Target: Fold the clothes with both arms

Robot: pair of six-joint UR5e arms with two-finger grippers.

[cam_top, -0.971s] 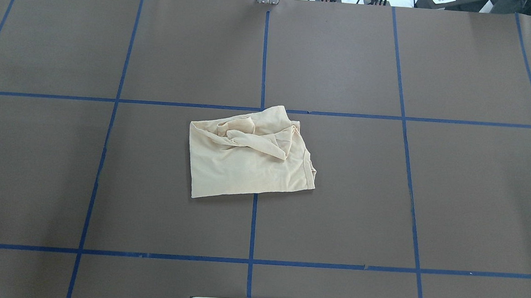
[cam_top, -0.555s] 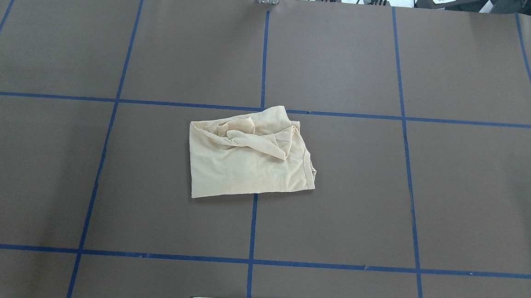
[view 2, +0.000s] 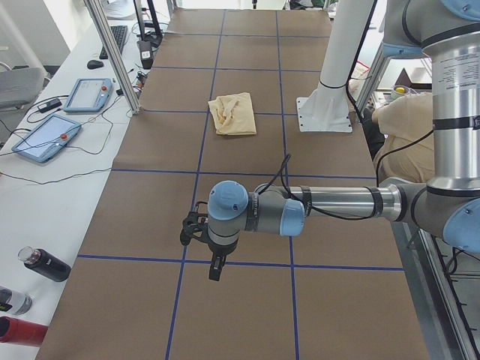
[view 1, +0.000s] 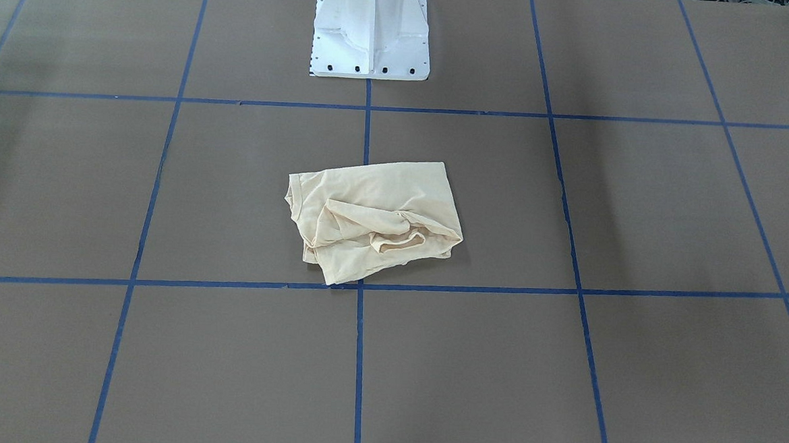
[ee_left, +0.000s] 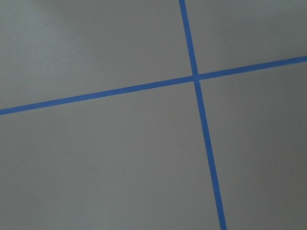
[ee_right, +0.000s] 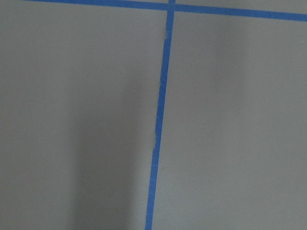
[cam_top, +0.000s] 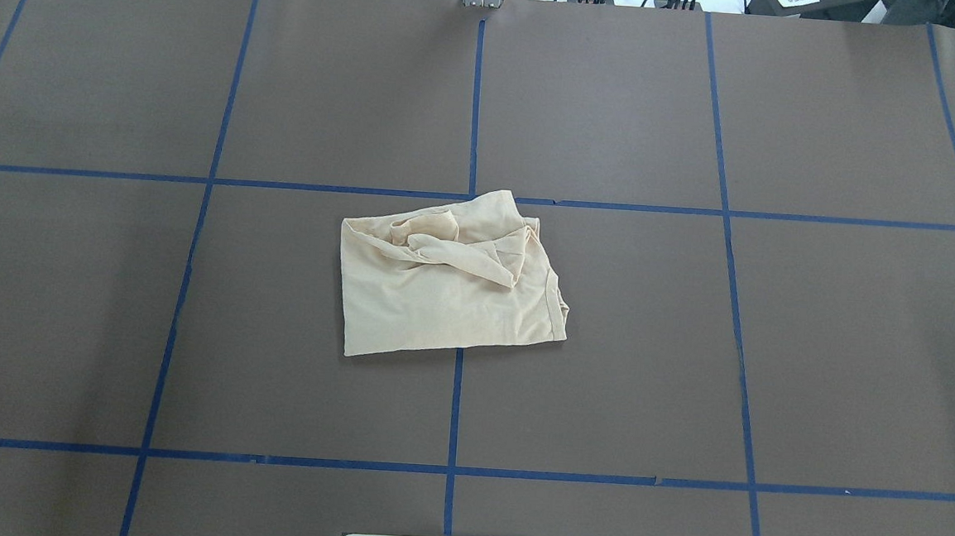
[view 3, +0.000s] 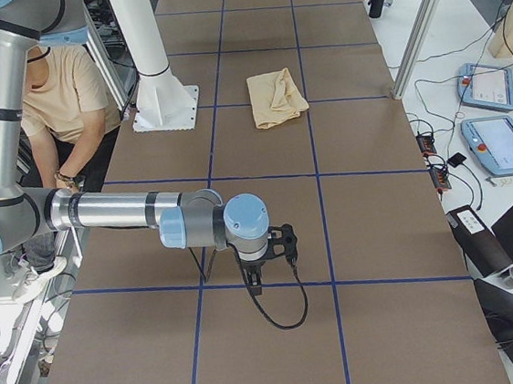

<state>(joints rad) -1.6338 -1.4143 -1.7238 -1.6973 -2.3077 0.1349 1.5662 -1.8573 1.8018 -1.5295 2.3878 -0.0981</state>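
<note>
- The shirt (cam_top: 447,287) lies alone on the brown table (cam_top: 770,360), near its middle, roughly folded into a rumpled rectangle.
- It sits across the centre line of blue tape (cam_top: 454,407); its far edge touches the cross line of tape on the side away from the robot.
- The side nearer the white pedestal (view 1: 372,28) is fairly flat. The far side is bunched, with a twisted sleeve lying on top.
- The left arm (view 2: 330,206) reaches out well above the table at the robot's left end, well apart from the shirt. The left gripper (view 2: 214,268) points down above a tape line; I cannot tell whether it is released or clenched.
- The right arm (view 3: 111,209) reaches out the same way at the opposite end. The right gripper (view 3: 254,287) hangs over a tape line with nothing seen in it; its state cannot be told either.
- Both wrist views show only table and tape.
- A person (view 3: 63,93) in a cream top sits behind the pedestal.
- Two tablets (view 2: 45,139) and bottles (view 2: 45,264) lie on the white bench beside the table.
</note>
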